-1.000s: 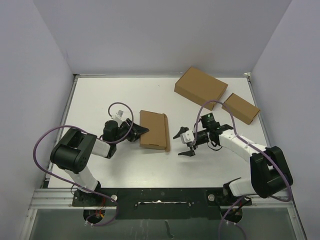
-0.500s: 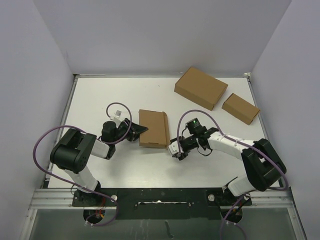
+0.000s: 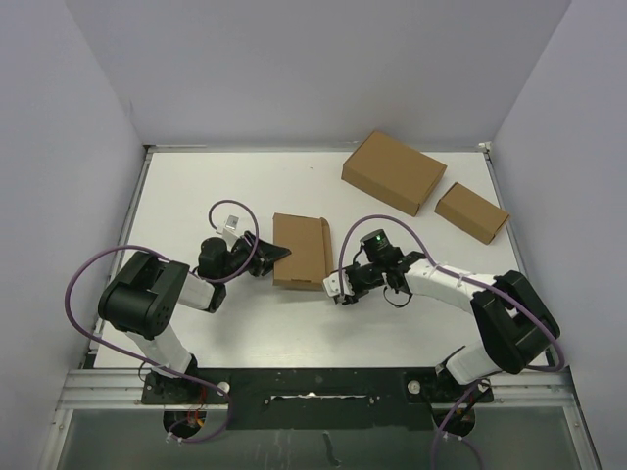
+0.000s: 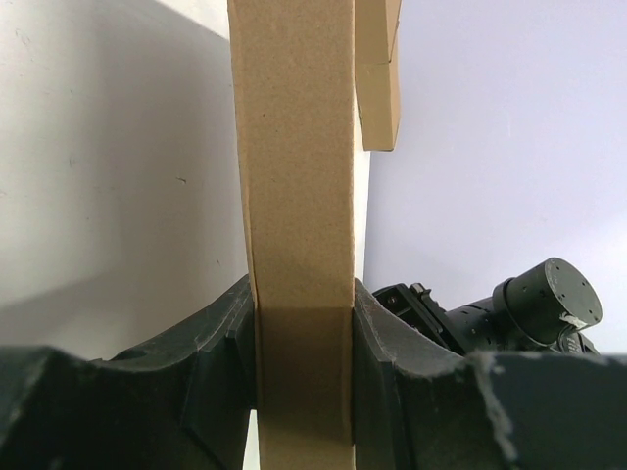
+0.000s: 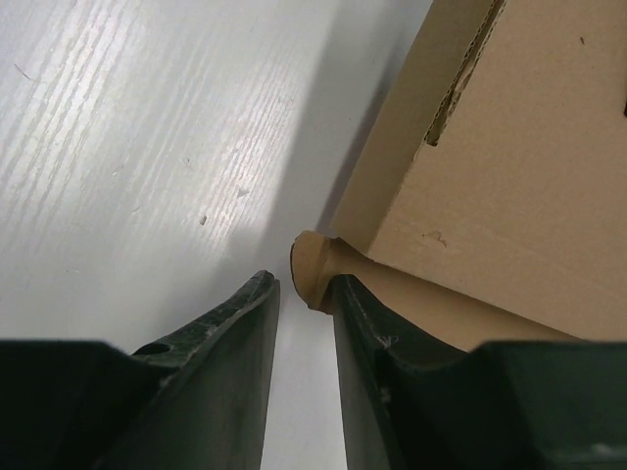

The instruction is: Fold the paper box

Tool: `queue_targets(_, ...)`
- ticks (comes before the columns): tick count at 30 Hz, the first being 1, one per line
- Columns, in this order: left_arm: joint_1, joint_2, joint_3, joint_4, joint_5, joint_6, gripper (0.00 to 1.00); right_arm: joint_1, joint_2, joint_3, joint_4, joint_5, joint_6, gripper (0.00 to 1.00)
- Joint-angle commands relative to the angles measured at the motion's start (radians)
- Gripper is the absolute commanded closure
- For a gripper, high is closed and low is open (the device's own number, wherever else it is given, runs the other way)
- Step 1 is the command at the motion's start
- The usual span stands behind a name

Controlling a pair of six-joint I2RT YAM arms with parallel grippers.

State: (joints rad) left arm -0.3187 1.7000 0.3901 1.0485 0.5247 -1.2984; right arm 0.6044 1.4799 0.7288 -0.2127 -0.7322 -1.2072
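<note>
As the paper box (image 3: 301, 252) is held up over the middle of the white, faintly wood-grained table (image 3: 186, 196), the left gripper (image 3: 266, 258) is clamped on its left edge, a finger pressed to each face of the cardboard. At the box's near right corner, the right gripper (image 3: 338, 287) has its jaws down to a slim gap, and a small rounded tab (image 5: 312, 269) pokes in against one finger, clear of the other, not pinched. Beyond the box, far right, sit a bigger brown box (image 3: 393, 171) and a small narrow box (image 3: 471, 211), with plain pale lilac walls (image 3: 323, 69) all round.
</note>
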Motion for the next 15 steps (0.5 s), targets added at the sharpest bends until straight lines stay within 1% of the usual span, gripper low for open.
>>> queue_targets(1,0.006,0.019,0.0,0.096,0.023,-0.006,0.77,0.009,-0.012,-0.008,0.06,-0.003,0.026,0.7)
queue_targets(4,0.006,0.023,0.0,0.101,0.025,-0.006,0.78,0.011,-0.018,-0.012,0.065,-0.013,0.034,0.7)
queue_targets(15,0.006,0.022,0.003,0.103,0.031,-0.005,0.78,0.02,-0.023,-0.013,0.087,-0.011,0.068,0.8)
